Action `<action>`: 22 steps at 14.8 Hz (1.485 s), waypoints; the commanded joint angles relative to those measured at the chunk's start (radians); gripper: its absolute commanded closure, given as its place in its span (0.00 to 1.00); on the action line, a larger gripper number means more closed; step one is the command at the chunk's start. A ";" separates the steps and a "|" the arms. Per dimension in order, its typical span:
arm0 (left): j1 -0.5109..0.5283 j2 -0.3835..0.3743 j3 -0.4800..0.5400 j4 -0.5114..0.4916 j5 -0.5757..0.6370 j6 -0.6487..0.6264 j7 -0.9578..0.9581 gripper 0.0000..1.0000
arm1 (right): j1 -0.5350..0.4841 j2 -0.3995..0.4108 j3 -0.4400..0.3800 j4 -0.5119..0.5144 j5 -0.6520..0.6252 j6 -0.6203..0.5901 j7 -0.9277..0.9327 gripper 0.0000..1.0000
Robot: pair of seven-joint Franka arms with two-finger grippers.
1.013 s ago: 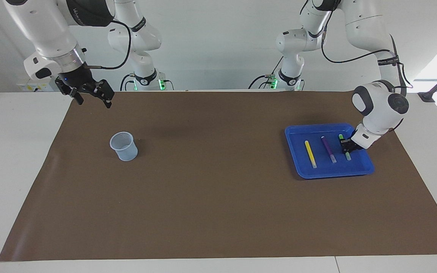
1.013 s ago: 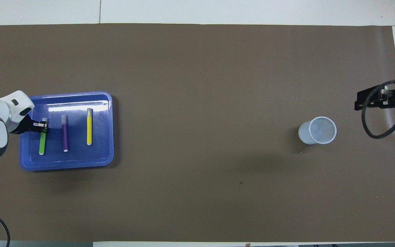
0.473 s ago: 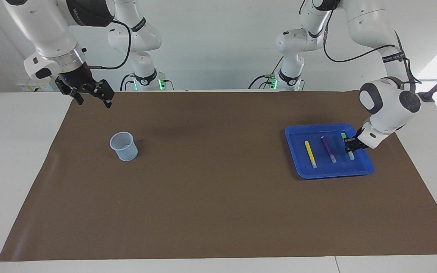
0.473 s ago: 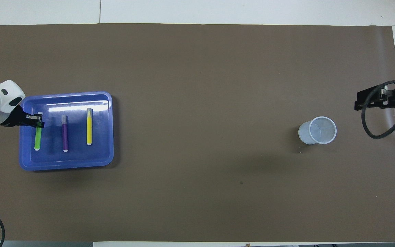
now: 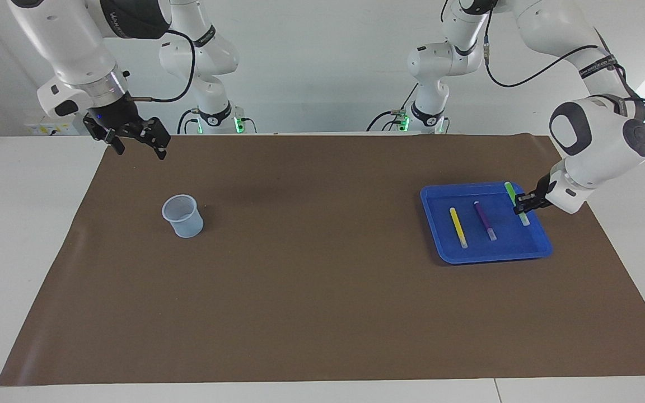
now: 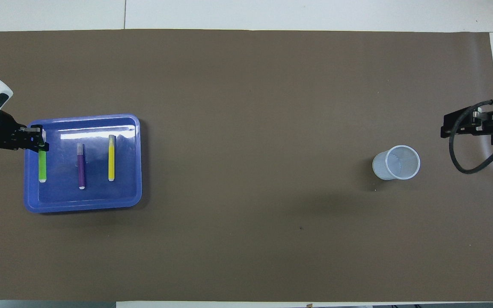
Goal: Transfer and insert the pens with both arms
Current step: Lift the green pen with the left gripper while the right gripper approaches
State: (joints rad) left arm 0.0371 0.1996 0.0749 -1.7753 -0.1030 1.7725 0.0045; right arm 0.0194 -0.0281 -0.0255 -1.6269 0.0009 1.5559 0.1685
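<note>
My left gripper (image 5: 523, 205) is shut on the green pen (image 5: 509, 191) near its whitish cap end. It holds the pen level, a little above the blue tray (image 5: 490, 258), over the tray's edge toward the left arm's end. In the overhead view the left gripper (image 6: 37, 139) and the green pen (image 6: 42, 163) show there too. The purple pen (image 5: 485, 219) (image 6: 81, 167) and the yellow pen (image 5: 457, 226) (image 6: 111, 159) lie side by side in the tray (image 6: 84, 206). My right gripper (image 5: 137, 148) (image 6: 446, 126) is open and empty, waiting in the air over the mat's edge at the right arm's end.
A translucent plastic cup (image 5: 182, 216) (image 6: 396, 162) stands upright on the brown mat (image 5: 311, 268) toward the right arm's end. My two white arms' green-lit bases (image 5: 216, 115) (image 5: 426, 115) stand at the robots' edge of the table.
My left gripper has risen with the green pen and carried it from the tray floor toward the tray's edge at the left arm's end. The right arm has barely moved.
</note>
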 commanded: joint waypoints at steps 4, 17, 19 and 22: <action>-0.143 -0.077 -0.017 0.066 -0.157 -0.145 -0.603 1.00 | -0.009 -0.007 0.002 -0.007 0.017 0.000 -0.026 0.00; -0.184 -0.247 -0.096 0.017 -0.535 -0.085 -1.512 1.00 | 0.007 0.005 0.041 0.001 0.359 0.108 0.057 0.00; -0.184 -0.287 -0.102 -0.028 -0.593 -0.038 -1.563 1.00 | 0.037 0.007 0.048 0.001 0.395 0.150 0.120 0.00; -0.215 -0.316 -0.118 -0.087 -0.661 0.030 -1.633 1.00 | 0.118 0.010 0.052 0.001 0.464 0.223 0.248 0.00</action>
State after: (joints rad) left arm -0.1436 -0.0621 -0.0408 -1.7741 -0.7249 1.7262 -1.5679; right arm 0.1018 -0.0215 0.0216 -1.6257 0.4197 1.7337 0.3417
